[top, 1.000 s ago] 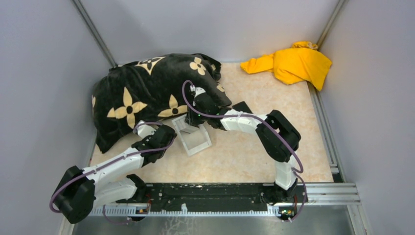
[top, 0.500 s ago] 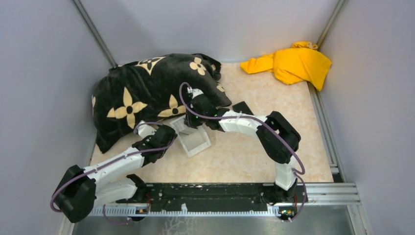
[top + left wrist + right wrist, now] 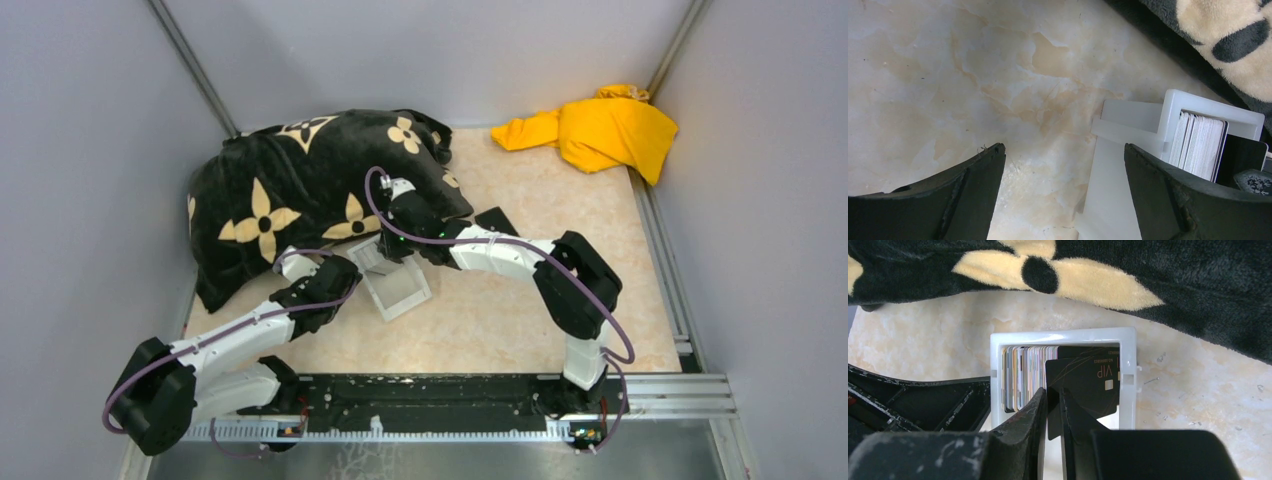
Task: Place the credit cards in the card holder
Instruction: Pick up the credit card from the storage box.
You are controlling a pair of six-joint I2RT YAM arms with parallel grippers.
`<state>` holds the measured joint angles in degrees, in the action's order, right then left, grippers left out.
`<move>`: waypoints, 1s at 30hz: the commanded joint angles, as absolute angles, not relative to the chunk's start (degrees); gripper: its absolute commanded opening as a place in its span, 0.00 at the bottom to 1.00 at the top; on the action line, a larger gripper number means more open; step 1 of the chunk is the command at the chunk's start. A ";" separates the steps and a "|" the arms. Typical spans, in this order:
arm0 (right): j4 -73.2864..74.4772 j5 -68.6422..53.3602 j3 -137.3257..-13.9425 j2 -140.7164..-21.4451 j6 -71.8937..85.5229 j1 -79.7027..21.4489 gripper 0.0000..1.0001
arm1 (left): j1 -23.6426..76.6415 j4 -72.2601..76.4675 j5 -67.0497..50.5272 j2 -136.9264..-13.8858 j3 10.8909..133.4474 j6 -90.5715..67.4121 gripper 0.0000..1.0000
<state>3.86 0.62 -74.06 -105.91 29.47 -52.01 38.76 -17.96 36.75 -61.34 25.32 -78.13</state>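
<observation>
A pale plastic box point(image 3: 1063, 335) holds a stack of credit cards point(image 3: 1020, 375) standing on edge. My right gripper point(image 3: 1053, 392) is shut on a black card marked VIP point(image 3: 1088, 382) at the right end of the stack, inside the box. In the top view the right gripper point(image 3: 392, 248) is over the box point(image 3: 405, 292). My left gripper point(image 3: 1063, 150) is open and empty beside the box's flat lid point(image 3: 1110, 190), with the cards point(image 3: 1200, 145) to its right. A small black flat wallet-like thing point(image 3: 497, 218), the card holder, lies behind the right arm, partly hidden.
A big black flower-patterned cushion point(image 3: 290, 190) lies against the box's far side. A yellow cloth point(image 3: 600, 130) is at the back right corner. Grey walls close in on three sides. The left gripper's finger point(image 3: 923, 400) sits just left of the box.
My right gripper has moved a little left and down onto the box, then held still. The left arm has not moved.
</observation>
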 commanded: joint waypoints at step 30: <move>12.56 13.86 -75.89 -87.40 14.74 -55.57 0.00 | 38.50 -10.23 27.86 -53.65 36.28 -45.19 0.99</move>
<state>13.13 14.96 -76.86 -93.47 15.84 -55.13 38.48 -13.93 32.67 -53.56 33.32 -53.21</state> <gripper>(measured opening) 0.007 0.993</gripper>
